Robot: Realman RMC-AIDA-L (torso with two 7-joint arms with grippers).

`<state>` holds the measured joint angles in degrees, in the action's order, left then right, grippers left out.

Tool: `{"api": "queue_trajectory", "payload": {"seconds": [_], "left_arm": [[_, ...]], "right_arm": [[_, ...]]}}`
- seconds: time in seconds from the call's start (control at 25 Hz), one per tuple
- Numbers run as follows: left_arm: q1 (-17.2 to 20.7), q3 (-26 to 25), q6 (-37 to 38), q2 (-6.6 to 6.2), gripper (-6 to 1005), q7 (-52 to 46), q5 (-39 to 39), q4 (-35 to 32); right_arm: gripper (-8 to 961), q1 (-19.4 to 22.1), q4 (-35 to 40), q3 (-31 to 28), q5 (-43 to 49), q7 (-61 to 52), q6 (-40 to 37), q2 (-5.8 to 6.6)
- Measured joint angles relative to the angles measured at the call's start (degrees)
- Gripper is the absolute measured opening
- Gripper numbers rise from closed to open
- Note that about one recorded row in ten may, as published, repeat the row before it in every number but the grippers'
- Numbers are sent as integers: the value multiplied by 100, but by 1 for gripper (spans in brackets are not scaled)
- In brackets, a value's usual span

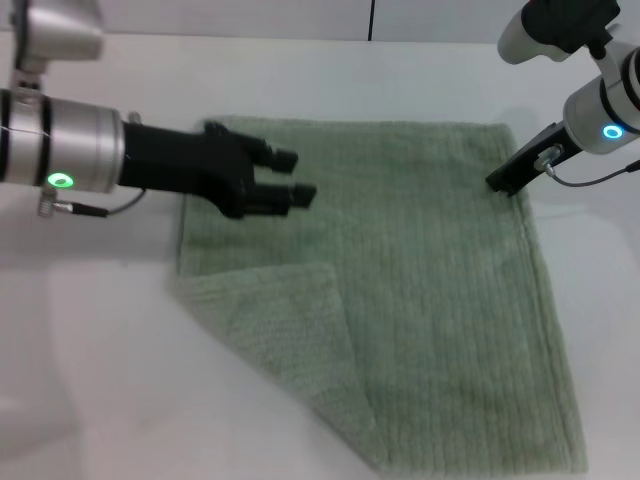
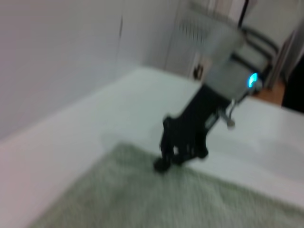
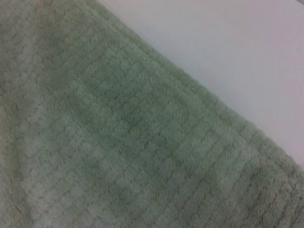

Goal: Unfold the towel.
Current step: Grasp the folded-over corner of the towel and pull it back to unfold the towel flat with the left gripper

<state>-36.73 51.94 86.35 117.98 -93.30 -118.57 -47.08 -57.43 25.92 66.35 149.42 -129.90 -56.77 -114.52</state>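
Your left gripper (image 1: 295, 176) moves over the far-left part of the towel (image 1: 430, 290), its jaws released and holding nothing, the two fingers pointing right across the cloth. It looks to be on its way to grab the folded flap, since the work that remains lies nearer you. The towel lies on the white worktop (image 1: 90, 380), spread nearly flat, but its near-left corner (image 1: 270, 320) is doubled over onto the cloth in a triangular flap, so the unfolding is not yet finished. To the right, your right gripper (image 1: 505, 183) has its tip down at the far-right corner of the towel, probably pinning that corner so the cloth stays put. Its jaws are clenched.
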Motion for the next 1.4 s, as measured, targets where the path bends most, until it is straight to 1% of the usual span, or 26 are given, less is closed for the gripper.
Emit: {"api": "queue_trajectory", "payload": {"seconds": [0.04,0.08,0.16,0.24,0.4,0.6,0.96,1.28,1.4], "left_arm": [[0,0,0,0,522,0,0,0],[-99,275,-175,22,522,-209,-210,129],[-118,446,-262,23,522,-296,-253,166],[-120,733,-389,34,522,-384,-274,177],[-103,1085,-557,57,521,-408,-242,256],[-176,1248,-818,76,512,-359,-209,556],[-218,1669,-1287,93,497,-320,-69,812],[-282,1803,-1341,94,483,-358,-75,922],[-295,1976,-1369,93,477,-395,-94,927]], "right_arm": [[-1,1,0,0,0,0,0,0],[-1,1,-1,0,0,0,1,0],[-1,2,-5,0,0,0,0,0],[-1,4,-7,0,0,0,0,0],[-1,4,-8,0,0,0,1,0],[-1,4,-9,0,0,0,8,0],[-1,1,-8,0,0,0,9,0],[-1,-3,-8,9,0,0,8,0],[-1,-5,-8,15,0,0,8,0]]}}
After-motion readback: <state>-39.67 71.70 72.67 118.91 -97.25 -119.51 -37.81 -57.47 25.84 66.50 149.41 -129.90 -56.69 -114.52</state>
